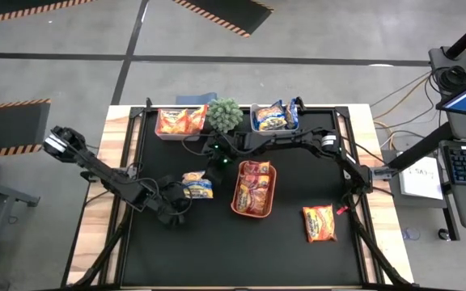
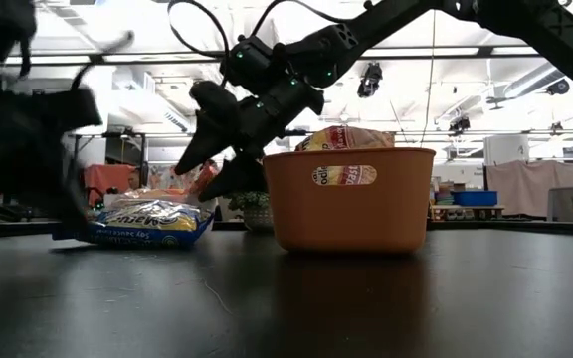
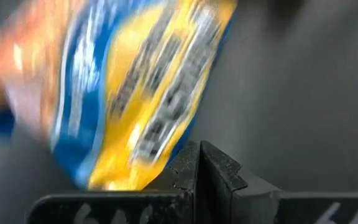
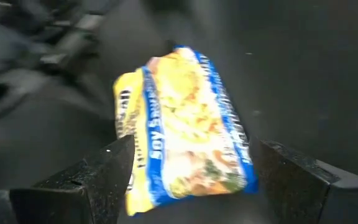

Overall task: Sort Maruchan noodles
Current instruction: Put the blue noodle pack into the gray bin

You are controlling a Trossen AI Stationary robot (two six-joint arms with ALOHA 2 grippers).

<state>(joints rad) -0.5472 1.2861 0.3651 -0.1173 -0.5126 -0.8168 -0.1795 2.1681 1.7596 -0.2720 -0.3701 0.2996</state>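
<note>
Above, high view: yellow-and-blue packet (image 1: pixel 197 186) lies on the black tabletop (image 1: pixel 298 259), left of the orange tray (image 1: pixel 235 202); left pincer (image 1: pixel 178 199) beside it, right pincer (image 1: pixel 215 167) above it. Low view: packet (image 2: pixel 147 223) lies flat. Left wrist view: fingers (image 3: pixel 213 177) pressed together, empty. Right wrist view: fingers (image 4: pixel 92 180) spread apart, flanking the packet (image 4: pixel 182 127)

A yellow-and-blue noodle packet (image 1: pixel 197 186) lies flat on the black mat, left of centre. More yellow-and-blue packets (image 1: pixel 273 116) fill the far bin right of centre, and orange packets (image 1: pixel 180 120) sit in the far left bin. Dark red packets (image 1: pixel 254 187) are stacked in the orange tub at centre. One orange packet (image 1: pixel 319 223) lies flat and alone at near right.
</note>
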